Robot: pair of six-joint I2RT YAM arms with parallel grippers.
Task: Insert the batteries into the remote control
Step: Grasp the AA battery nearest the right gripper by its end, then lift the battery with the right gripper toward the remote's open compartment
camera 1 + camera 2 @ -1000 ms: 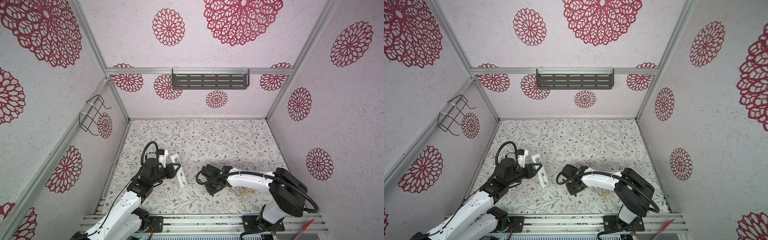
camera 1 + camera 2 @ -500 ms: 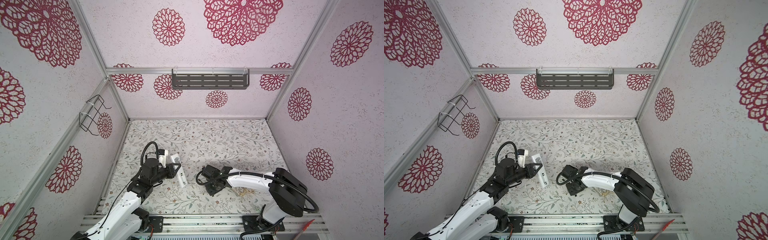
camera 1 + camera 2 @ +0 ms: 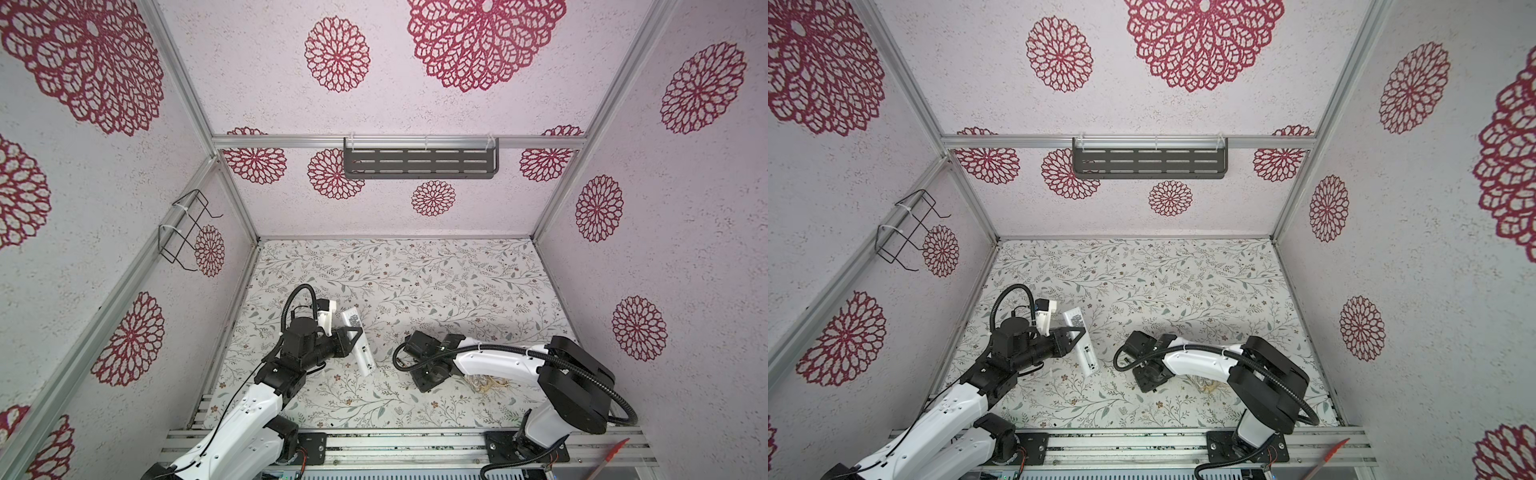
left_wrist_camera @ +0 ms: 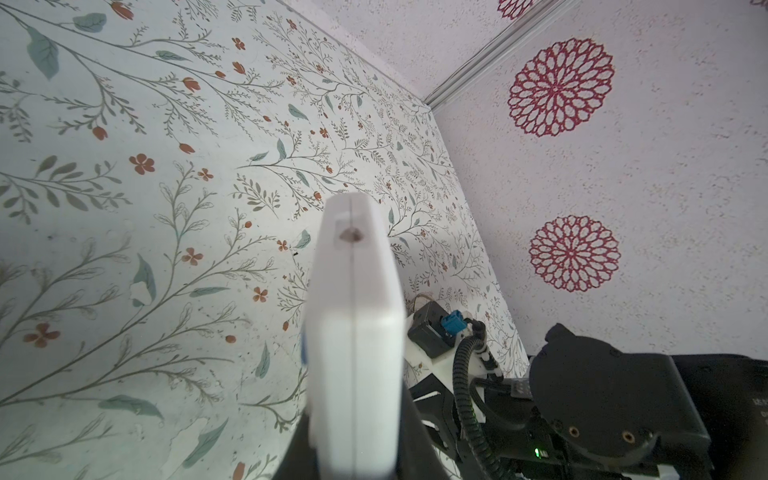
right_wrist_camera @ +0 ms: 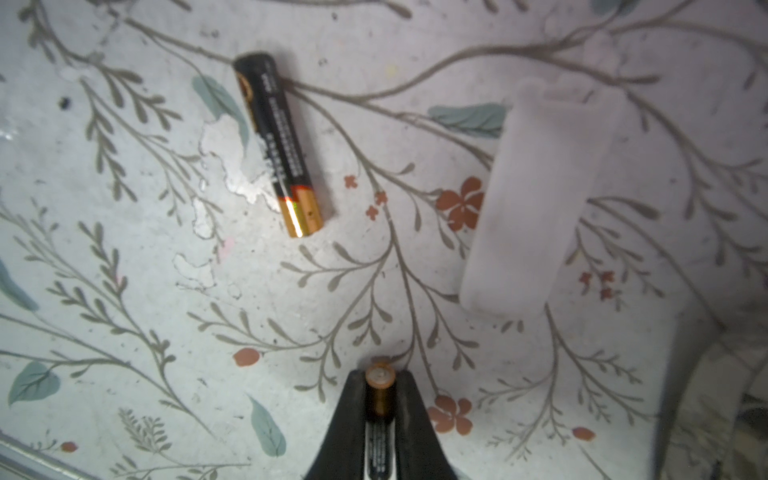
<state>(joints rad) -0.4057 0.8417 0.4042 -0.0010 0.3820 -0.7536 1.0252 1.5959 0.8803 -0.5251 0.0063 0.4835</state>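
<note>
1. The walls (image 3: 685,270) are pale with big red flower shapes. The tabletop (image 3: 436,282) has a print of leaves and little flowers.
2. A grey shelf (image 3: 419,164) and a wire rack (image 3: 183,232) hang on the walls, far from each end effector.
3. The left end effector (image 3: 352,334) is clenched on the remote control (image 3: 365,361), nearer one end than the other.
4. Both top views show a code sticker (image 3: 353,321) on the remote control, just past the left end effector. It is too small to read. The left wrist view shows only the remote's thin edge.
5. Only the right wrist view shows the small things. A white lid (image 5: 540,199) lies flat ahead of the right end effector (image 5: 380,382).
6. The right end effector is grasping the first battery (image 5: 379,415), gold end sticking out. The other battery (image 5: 277,145) lies ahead, well apart.
7. The white writing on the batteries is too blurry to read.
</note>
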